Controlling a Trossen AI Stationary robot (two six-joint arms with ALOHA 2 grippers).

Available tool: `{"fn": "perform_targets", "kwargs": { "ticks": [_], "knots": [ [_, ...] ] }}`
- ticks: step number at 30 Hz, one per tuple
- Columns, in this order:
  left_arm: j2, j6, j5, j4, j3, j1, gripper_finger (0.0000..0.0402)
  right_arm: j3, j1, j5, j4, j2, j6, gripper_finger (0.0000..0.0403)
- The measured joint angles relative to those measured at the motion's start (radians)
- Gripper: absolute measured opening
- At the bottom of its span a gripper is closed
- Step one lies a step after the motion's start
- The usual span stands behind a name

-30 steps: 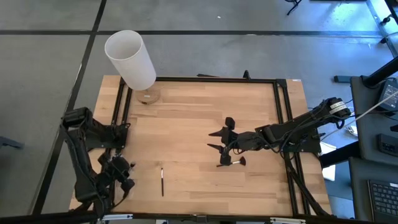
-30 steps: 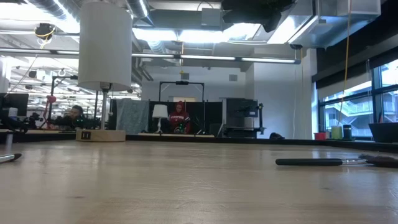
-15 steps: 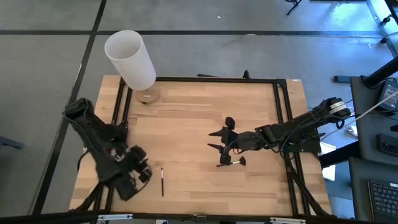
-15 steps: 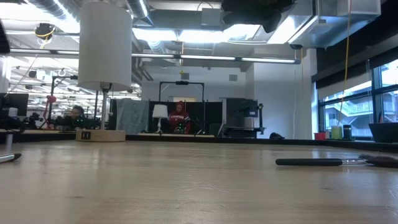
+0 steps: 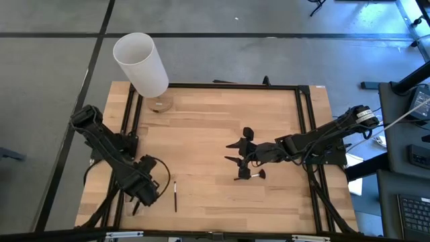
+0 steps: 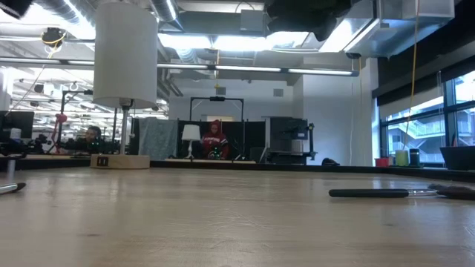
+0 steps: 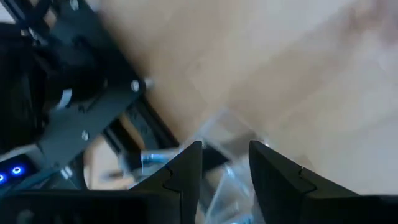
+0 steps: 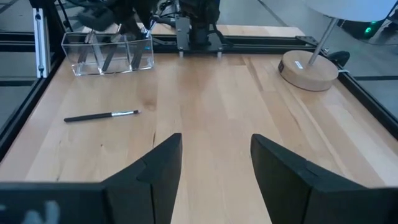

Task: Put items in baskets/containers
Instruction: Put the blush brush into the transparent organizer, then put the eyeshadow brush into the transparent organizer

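At lower left of the high view, the left end effector (image 5: 144, 193) hovers, parted and empty, above the clear plastic container (image 8: 108, 52) to drop brushes; one thin dark-handled brush (image 5: 175, 195) lies beside it on the wooden worktop (image 5: 215, 128). Right end effector (image 5: 243, 160) waits mid-frame, partly open.

Left claw (image 5: 144, 195) swung in over table's front-left corner, above clear container (image 8: 108, 53).

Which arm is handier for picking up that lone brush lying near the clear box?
Left, probably. The left claw hangs open right at the clear box, and the lone brush lies just beside it. The right claw is at mid-table, clearly farther from that brush.
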Motion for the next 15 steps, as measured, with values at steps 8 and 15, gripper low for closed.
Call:
{"fn": "perform_targets", "kwargs": {
  "ticks": [8,15],
  "knots": [
    [-0.001,-0.125,-0.007,-0.138,0.144,-0.074,0.0127,0.000,0.000,0.000,-0.003,0.000,0.019,0.0190],
    [0.006,-0.166,-0.366,-0.111,0.160,-0.083,0.0127,0.000,0.000,0.000,-0.003,0.000,0.020,0.0190]
  ]
}}
